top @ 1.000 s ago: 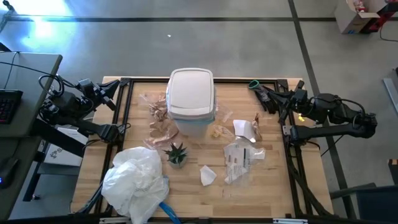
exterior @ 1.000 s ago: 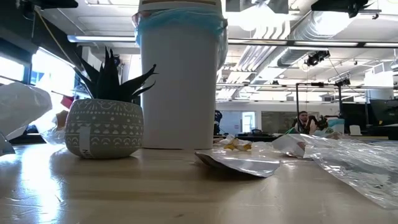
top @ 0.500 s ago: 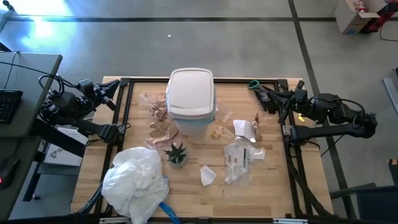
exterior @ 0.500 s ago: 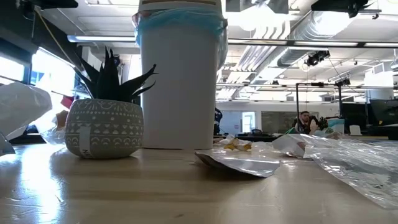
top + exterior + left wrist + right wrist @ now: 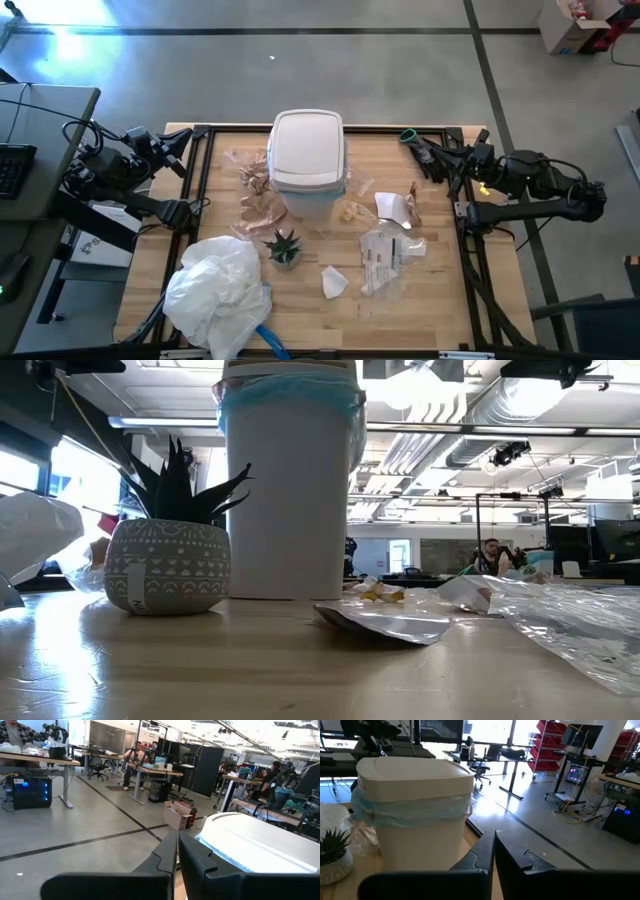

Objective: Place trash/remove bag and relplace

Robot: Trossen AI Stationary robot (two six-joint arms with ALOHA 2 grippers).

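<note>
A white bin [image 5: 308, 152] with its lid closed is seen standing on the wooden table [image 5: 430, 300], toward twelve o'clock of the table's centre, and a light-blue bag [image 5: 410, 812] is fitted under the lid, its crinkled edge folded out over the rim. Crumpled brown paper pieces [image 5: 258, 195] are scattered at about nine o'clock of the bin, touching or just beside its base. Clear plastic wrappers [image 5: 385, 255] are spread at about four o'clock of the bin, with a white paper scrap [image 5: 333, 282] lying at about five o'clock and another white piece [image 5: 390, 206] at three o'clock. A small potted plant [image 5: 283, 247] is placed at six o'clock of the bin, near it. A large bundle of crumpled white plastic [image 5: 218, 290] is heaped at about seven o'clock, close to the table's near edge. The left gripper [image 5: 183, 141] is held at the table's far left corner, at ten o'clock of the bin and well apart from it, its fingers pressed together on nothing. The right gripper [image 5: 415, 143] is held near the far right corner, at two o'clock of the bin, its fingers likewise pressed together and empty. In the room behind, a seated person [image 5: 490, 556] is visible at a desk.
</note>
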